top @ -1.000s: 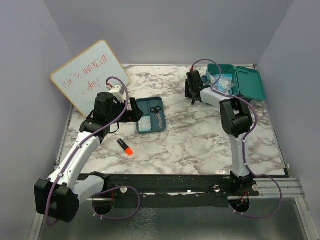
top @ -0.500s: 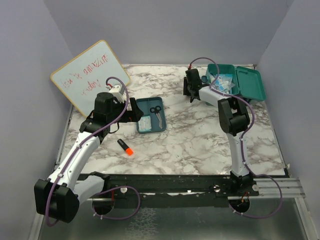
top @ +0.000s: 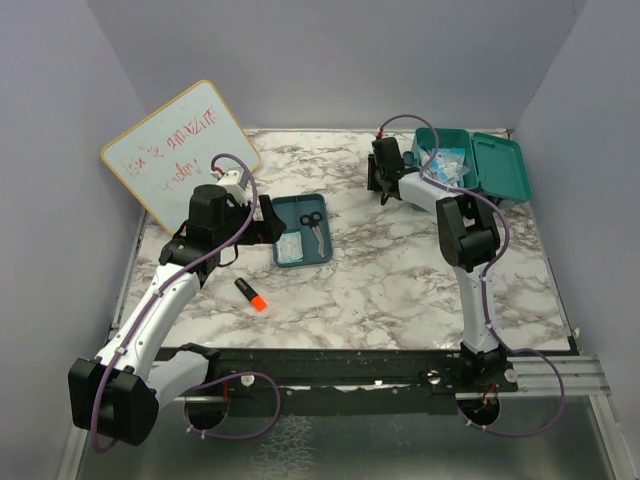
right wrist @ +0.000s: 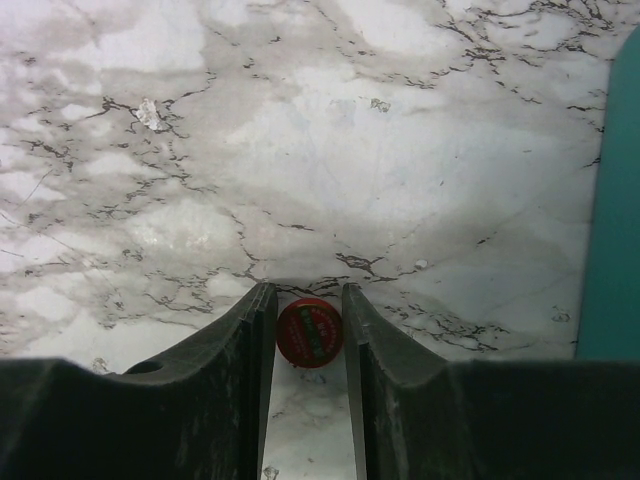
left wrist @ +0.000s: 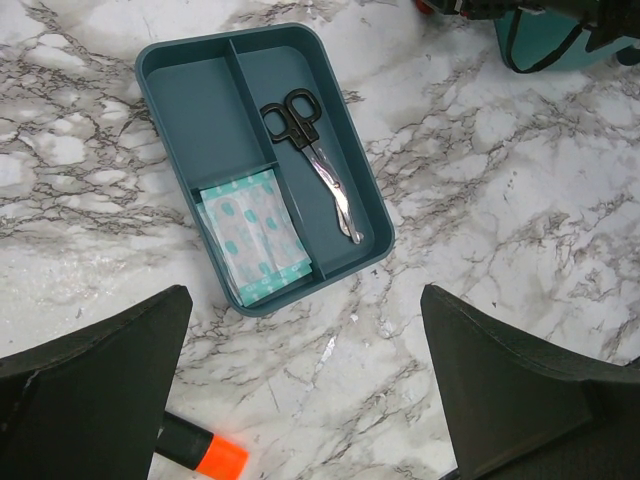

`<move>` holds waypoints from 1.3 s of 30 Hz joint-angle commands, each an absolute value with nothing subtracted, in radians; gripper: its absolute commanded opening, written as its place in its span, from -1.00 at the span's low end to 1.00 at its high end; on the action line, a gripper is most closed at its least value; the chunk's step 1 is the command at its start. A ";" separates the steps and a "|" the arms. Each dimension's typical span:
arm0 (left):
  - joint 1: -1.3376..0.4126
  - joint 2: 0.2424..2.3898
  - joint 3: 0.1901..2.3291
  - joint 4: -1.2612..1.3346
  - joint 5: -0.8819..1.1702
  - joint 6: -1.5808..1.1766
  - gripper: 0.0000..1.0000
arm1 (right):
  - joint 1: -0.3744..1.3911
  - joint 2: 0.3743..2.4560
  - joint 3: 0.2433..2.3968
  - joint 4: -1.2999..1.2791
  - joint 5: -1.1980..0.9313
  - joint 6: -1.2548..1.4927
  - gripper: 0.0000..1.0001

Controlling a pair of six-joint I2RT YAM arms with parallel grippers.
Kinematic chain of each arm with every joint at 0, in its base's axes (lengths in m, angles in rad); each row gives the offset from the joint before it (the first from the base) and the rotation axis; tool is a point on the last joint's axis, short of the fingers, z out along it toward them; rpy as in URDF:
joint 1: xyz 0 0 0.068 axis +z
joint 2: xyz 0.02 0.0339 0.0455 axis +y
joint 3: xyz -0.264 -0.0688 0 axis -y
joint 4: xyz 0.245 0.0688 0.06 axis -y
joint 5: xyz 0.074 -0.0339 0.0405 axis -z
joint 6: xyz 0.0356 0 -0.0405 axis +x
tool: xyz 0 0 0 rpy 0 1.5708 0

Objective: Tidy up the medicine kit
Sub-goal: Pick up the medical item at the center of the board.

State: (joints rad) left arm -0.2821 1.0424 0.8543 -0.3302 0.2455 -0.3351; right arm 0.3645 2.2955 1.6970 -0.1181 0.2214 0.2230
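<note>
The right gripper [right wrist: 306,295] is drawn in narrow. In its wrist view the two dark, smooth, tapered fingers [right wrist: 235,350] close on either side of a small round red cap [right wrist: 309,333] with faint print on its top, low in the middle of the frame. Under it runs the glossy white desk [right wrist: 300,150] with grey marble veins. Along the right edge of that frame stands a flat teal plastic wall, the side of the medicine kit [right wrist: 612,200]. In the top view this gripper [top: 381,178] sits in the upper middle, just left of the kit [top: 500,160]. The kit is a teal rectangular box with rounded corners at the upper right of the desk. Its lid lies open to the right, and pale packets show inside.

The left gripper [left wrist: 305,330] is spread wide, holding nothing. Its matte black fingers [left wrist: 90,380] fill the two lower corners of its wrist view. Between and above them lies a shallow teal plastic tray [left wrist: 150,70] with raised dividers. Scissors [left wrist: 310,160] with black loop handles and shiny metal blades lie in its long right compartment. Flat white plasters [left wrist: 255,235] with teal spots lie in its lower left one. At the bottom left a black marker [left wrist: 200,455] with an orange end lies on the desk, apart from the tray. At the upper left of the top view, a wood-framed whiteboard [top: 180,150] with red scrawl leans against the wall.
</note>
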 commanded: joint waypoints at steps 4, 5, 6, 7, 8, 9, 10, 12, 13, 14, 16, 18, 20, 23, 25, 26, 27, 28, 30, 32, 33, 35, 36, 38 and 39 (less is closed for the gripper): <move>-0.285 1.039 0.853 -0.321 0.227 -0.325 0.98 | 0.363 2.281 1.652 -0.144 0.172 0.219 -0.22; -0.285 1.043 0.853 -0.321 0.230 -0.325 0.98 | 0.362 2.277 1.645 -0.141 0.172 0.219 -0.22; -0.285 1.046 0.852 -0.321 0.230 -0.325 0.98 | 0.363 2.273 1.640 -0.137 0.172 0.217 -0.22; -0.285 1.049 0.851 -0.322 0.230 -0.325 0.98 | 0.363 2.270 1.636 -0.136 0.173 0.216 -0.22; -0.285 1.054 0.851 -0.324 0.228 -0.326 0.98 | 0.365 2.268 1.634 -0.138 0.174 0.216 -0.23; -0.285 1.059 0.851 -0.328 0.220 -0.327 0.98 | 0.367 2.267 1.633 -0.141 0.178 0.216 -0.23; -0.285 1.067 0.853 -0.334 0.212 -0.329 0.98 | 0.368 2.265 1.630 -0.143 0.180 0.215 -0.25; -0.285 1.090 0.858 -0.351 0.198 -0.332 0.98 | 0.369 2.264 1.625 -0.138 0.181 0.216 -0.33; -0.285 1.105 0.861 -0.357 0.189 -0.335 0.98 | 0.369 2.264 1.625 -0.140 0.182 0.215 -0.36; -0.285 1.115 0.862 -0.361 0.183 -0.338 0.98 | 0.370 2.263 1.624 -0.141 0.183 0.215 -0.39; -0.285 1.137 0.865 -0.370 0.168 -0.340 0.98 | 0.370 2.259 1.624 -0.141 0.179 0.216 -0.44; -0.285 1.161 0.869 -0.379 0.159 -0.341 0.98 | 0.370 2.248 1.620 -0.142 0.174 0.218 -0.48; -0.284 1.191 0.871 -0.383 0.158 -0.341 0.98 | 0.372 2.228 1.610 -0.141 0.168 0.224 -0.51; -0.284 1.252 0.875 -0.394 0.176 -0.340 0.98 | 0.374 2.183 1.573 -0.140 0.159 0.241 -0.53; -0.284 1.321 0.902 -0.430 0.190 -0.334 0.96 | 0.375 2.149 1.535 -0.143 0.140 0.263 -0.54; -0.284 1.355 0.915 -0.447 0.205 -0.330 0.92 | 0.376 2.130 1.512 -0.140 0.127 0.269 -0.54; -0.284 1.381 0.924 -0.454 0.219 -0.327 0.88 | 0.377 2.106 1.485 -0.131 0.120 0.273 -0.54; -0.284 1.401 0.931 -0.455 0.226 -0.328 0.85 | 0.380 2.089 1.463 -0.129 0.118 0.274 -0.53; -0.284 1.428 0.943 -0.456 0.224 -0.334 0.80 | 0.382 2.055 1.425 -0.135 0.123 0.281 -0.53; -0.284 1.458 0.959 -0.453 0.219 -0.339 0.72 | 0.383 2.016 1.385 -0.136 0.114 0.292 -0.53; -0.284 1.481 0.972 -0.455 0.223 -0.337 0.67 | 0.383 1.997 1.364 -0.131 0.104 0.296 -0.54; -0.284 1.528 0.998 -0.461 0.231 -0.334 0.56 | 0.388 1.960 1.322 -0.125 0.088 0.302 -0.53; -0.284 1.549 1.009 -0.462 0.237 -0.336 0.50 | 0.392 1.942 1.306 -0.126 0.088 0.308 -0.54; -0.284 1.587 1.029 -0.462 0.241 -0.338 0.39 | 0.397 1.906 1.272 -0.125 0.074 0.320 -0.54; -0.284 1.604 1.038 -0.462 0.241 -0.336 0.34 | 0.400 1.888 1.259 -0.124 0.065 0.323 -0.54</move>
